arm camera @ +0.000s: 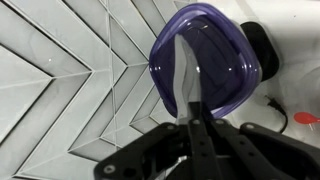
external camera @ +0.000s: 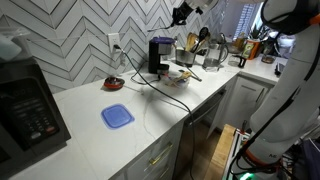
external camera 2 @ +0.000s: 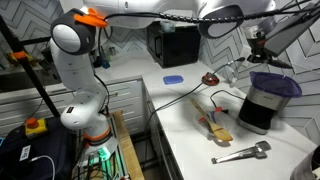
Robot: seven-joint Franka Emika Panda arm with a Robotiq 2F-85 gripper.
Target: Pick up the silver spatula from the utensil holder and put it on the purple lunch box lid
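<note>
My gripper (arm camera: 190, 110) is shut on the handle of the silver spatula (arm camera: 187, 70), whose blade points away from the camera in front of a translucent purple container (arm camera: 225, 60). In both exterior views the gripper (external camera: 184, 13) (external camera 2: 262, 40) hangs high above the coffee machine, near the tiled wall. The utensil holder (external camera: 211, 60) stands below it with several handles sticking out. The blue lunch box lid (external camera: 117, 116) lies flat on the white counter, well away from the gripper, and it also shows in an exterior view (external camera 2: 173, 78).
A black coffee machine (external camera: 160, 55) with a purple container on top stands by the wall and a microwave (external camera: 28, 110) at the counter's end. Metal tongs (external camera 2: 240, 153) and wooden utensils (external camera 2: 215, 126) lie on the counter. A cable (external camera 2: 185, 98) crosses it.
</note>
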